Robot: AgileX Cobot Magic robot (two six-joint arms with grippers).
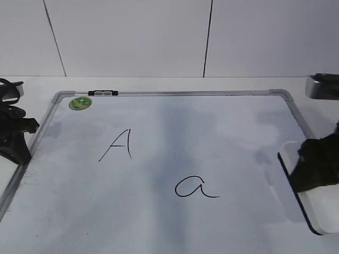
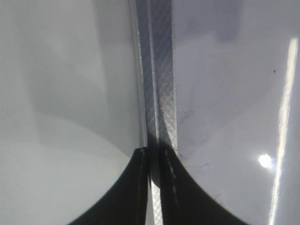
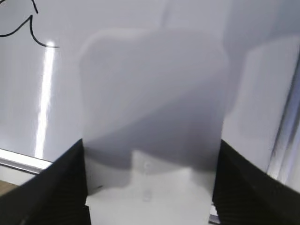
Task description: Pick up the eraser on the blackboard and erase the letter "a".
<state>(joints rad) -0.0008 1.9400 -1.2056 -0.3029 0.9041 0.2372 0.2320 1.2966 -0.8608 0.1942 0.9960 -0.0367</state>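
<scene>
The right tool (image 3: 150, 187) is clenched across the eraser (image 3: 152, 122), felt side down, ready to sweep toward the letter "a" (image 1: 195, 188); the left tool (image 2: 154, 164) rests closed at the blackboard (image 1: 159, 222) frame.

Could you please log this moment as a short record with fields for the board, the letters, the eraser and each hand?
board: blackboard, white surface, silver frame, green sticker at top left
letters: capital A left; letter "a" nearer centre, unerased
eraser: eraser at the board's right edge, right of the "a"
right hand: right hand, a finger on each side of the eraser
left hand: left hand shut, at the left frame rail
</scene>
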